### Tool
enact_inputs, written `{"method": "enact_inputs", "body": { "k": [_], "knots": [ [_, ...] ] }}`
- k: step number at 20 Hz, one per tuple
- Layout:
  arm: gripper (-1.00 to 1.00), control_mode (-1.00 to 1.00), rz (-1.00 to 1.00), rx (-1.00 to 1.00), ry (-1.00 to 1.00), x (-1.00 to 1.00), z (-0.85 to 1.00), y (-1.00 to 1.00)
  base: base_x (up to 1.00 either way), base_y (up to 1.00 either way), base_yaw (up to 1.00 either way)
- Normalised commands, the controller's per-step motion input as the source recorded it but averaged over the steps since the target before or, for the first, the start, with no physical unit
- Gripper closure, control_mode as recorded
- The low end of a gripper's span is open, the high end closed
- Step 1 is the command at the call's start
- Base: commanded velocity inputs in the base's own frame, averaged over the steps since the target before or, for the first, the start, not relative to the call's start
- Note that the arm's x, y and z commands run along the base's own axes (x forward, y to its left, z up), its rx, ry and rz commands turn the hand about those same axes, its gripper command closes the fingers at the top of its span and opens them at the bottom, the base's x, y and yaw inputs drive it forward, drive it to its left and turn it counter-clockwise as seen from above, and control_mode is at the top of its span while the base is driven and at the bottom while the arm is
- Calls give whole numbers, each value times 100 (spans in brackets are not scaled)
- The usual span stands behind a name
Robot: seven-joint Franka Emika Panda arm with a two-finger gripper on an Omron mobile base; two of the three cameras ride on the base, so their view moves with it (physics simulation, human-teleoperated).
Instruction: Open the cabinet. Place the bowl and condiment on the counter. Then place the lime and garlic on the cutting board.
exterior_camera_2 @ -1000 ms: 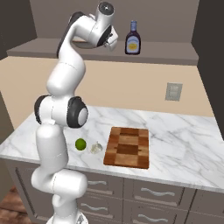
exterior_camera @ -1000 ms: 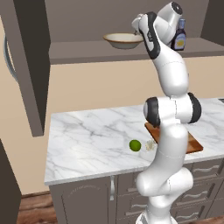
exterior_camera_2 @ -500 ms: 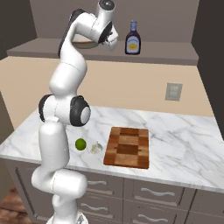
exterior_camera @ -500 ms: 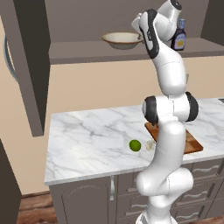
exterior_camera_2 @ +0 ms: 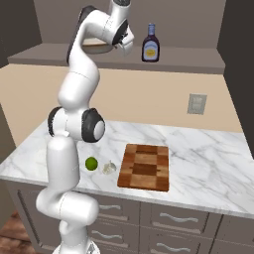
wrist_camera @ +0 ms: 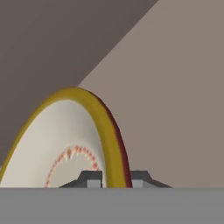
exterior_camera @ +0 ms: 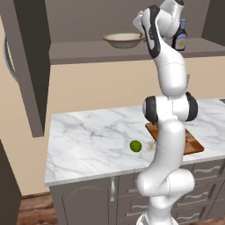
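Clamped on the rim of the bowl (wrist_camera: 65, 144), the hand (wrist_camera: 113, 178) had one fingertip (wrist_camera: 91, 178) inside the cream interior and the other outside the tan wall, as the hand view showed. From the left base view, the bowl (exterior_camera: 123, 40) sat on the shelf (exterior_camera: 88, 50) of the opened cabinet (exterior_camera: 30, 66), with the white arm (exterior_camera: 169, 88) reaching up to its right edge. The condiment (exterior_camera_2: 150, 44), a dark bottle with a pale label, stood upright on the same shelf, just to the right of the hand in the right base view.

Down on the tabletop (exterior_camera_2: 208, 163), the lime (exterior_camera_2: 91, 163) lay near the front edge with the garlic (exterior_camera_2: 109, 167) just beside it on its right, the two apart but close. The cutting board (exterior_camera_2: 145, 166) lay flat a little further right, bare of either. A wall outlet (exterior_camera_2: 197, 103) sat on the beige backsplash above the tabletop's right part. Lower cabinets (exterior_camera_2: 163, 223) with drawers ran beneath.
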Motion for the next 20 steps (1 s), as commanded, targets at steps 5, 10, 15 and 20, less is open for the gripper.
{"method": "enact_inputs", "body": {
  "k": [5, 10, 15, 20],
  "knots": [
    [100, -100, 0, 0, 0, -45, 0, -3, 0, 0, 0],
    [100, -100, 0, 0, 0, -56, 0, -10, 0, 0, 0],
    [100, -100, 0, 0, -4, -67, 0, -9, 0, 0, 0],
    [100, -100, 0, 2, -13, -75, 0, -6, 0, 0, 0]
  ]
}}
